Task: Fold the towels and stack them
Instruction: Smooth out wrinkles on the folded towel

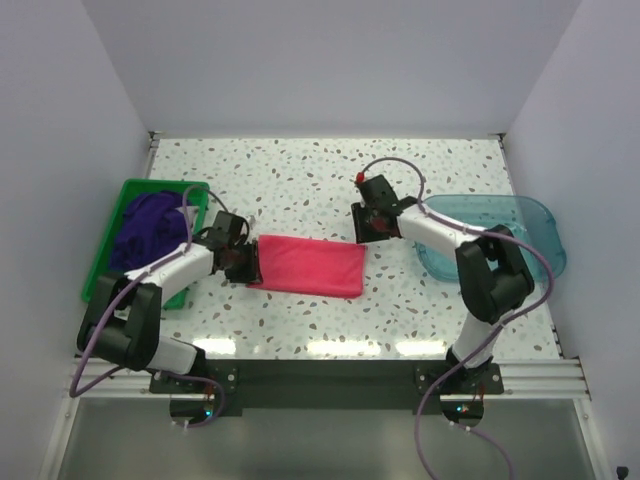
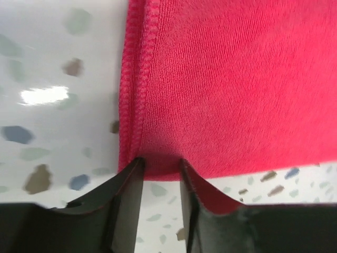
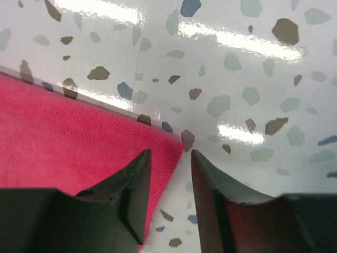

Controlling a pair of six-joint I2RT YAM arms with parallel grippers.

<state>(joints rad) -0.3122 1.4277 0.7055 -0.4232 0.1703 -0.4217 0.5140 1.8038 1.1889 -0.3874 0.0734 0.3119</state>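
Plain white walls enclose a speckled terrazzo-pattern table on three sides; overhead light glints off its glossy surface toward the lower middle.

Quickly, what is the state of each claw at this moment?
Left claw: slightly open, pink towel edge at its tips, not clamped.
Right claw: slightly open at the pink towel's corner, not clamped.

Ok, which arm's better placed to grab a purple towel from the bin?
Probably left. Its jaws sit at the pink towel's end beside the green bin holding purple towels; the right jaws are across, by the teal tray.
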